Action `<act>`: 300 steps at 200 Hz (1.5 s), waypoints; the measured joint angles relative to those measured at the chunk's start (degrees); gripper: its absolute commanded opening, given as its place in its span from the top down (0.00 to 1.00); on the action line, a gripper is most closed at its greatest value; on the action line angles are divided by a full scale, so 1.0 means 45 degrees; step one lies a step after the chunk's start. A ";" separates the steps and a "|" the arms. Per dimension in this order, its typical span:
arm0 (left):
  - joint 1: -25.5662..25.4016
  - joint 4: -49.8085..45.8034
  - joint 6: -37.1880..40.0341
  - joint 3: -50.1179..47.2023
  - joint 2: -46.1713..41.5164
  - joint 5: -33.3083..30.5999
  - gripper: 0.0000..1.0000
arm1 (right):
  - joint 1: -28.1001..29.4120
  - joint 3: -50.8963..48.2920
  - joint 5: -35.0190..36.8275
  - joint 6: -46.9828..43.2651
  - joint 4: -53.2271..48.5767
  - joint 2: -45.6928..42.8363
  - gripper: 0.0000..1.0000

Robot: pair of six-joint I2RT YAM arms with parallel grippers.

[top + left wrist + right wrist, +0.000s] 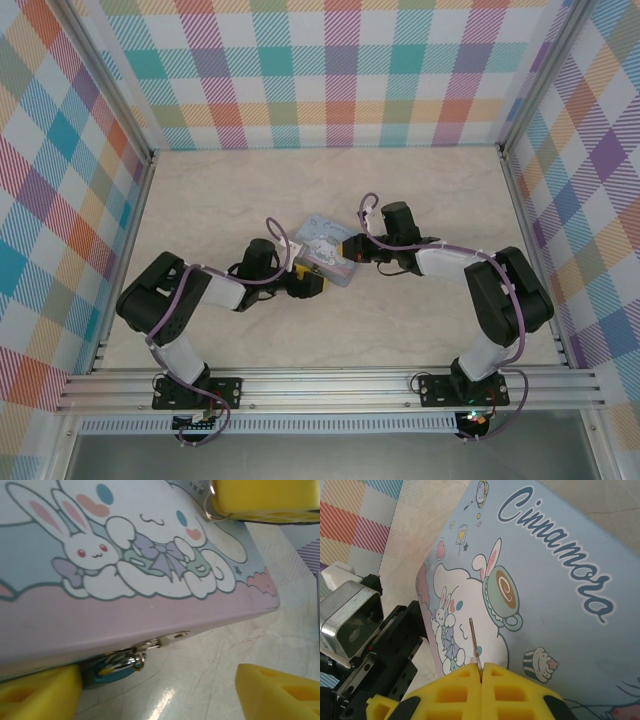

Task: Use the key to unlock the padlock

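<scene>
While pinching thin dark metal key (pixel 474 645) in right tool (pixel 481 672), bracketing tiny blue-teal padlock (pixel 111 668) with wide-open left tool (pixel 160 692); next: clamp padlock steady, then line up key.

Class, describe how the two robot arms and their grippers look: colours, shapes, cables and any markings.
Both the left arm and right arm have bulky black joint housings joined by white links, with a purple cable looping along each. The left gripper and right gripper carry blocky yellow fingers with rectangular recesses. No markings are legible.
</scene>
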 measured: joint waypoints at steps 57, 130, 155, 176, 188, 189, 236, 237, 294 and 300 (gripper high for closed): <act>0.0121 0.0379 -0.0933 0.0126 0.0364 0.0976 0.34 | 0.0010 0.0010 0.0107 -0.0063 -0.0053 -0.0039 0.97; 0.0121 0.1243 -0.2739 0.0126 0.0719 0.1525 0.36 | 0.0010 0.0010 0.0151 -0.0073 -0.0083 -0.0063 0.97; 0.0121 0.1253 -0.3157 0.0126 0.0719 0.1608 0.35 | 0.0010 0.0010 0.0185 -0.0073 -0.0107 -0.0073 0.97; 0.0121 0.1287 -0.3497 0.0126 0.0719 0.1685 0.34 | 0.0010 0.0010 0.0189 -0.0073 -0.0126 -0.0083 0.97; 0.0121 0.1292 -0.3691 0.0126 0.0719 0.1729 0.34 | 0.0010 0.0010 0.0194 -0.0073 -0.0151 -0.0092 0.97; 0.0121 0.1292 -0.3701 0.0126 0.0719 0.1729 0.34 | 0.0010 0.0010 0.0194 -0.0073 -0.0155 -0.0092 0.97; 0.0121 0.1438 -0.4206 0.0078 0.0690 0.1715 0.38 | 0.0058 -0.0155 0.0384 -0.0073 -0.0403 -0.0374 0.97; 0.0121 0.1443 -0.4231 0.0078 0.0685 0.1715 0.38 | 0.0058 -0.0170 0.0384 -0.0073 -0.0408 -0.0393 0.97; 0.0053 0.1617 -0.4765 0.0078 0.0627 0.1666 0.31 | 0.0092 -0.0520 0.0520 -0.0015 -0.0316 -0.0685 0.97; 0.0029 0.1588 -0.4775 0.0068 0.0544 0.1593 0.30 | 0.0092 -0.0534 0.0515 0.0010 -0.0277 -0.0685 0.97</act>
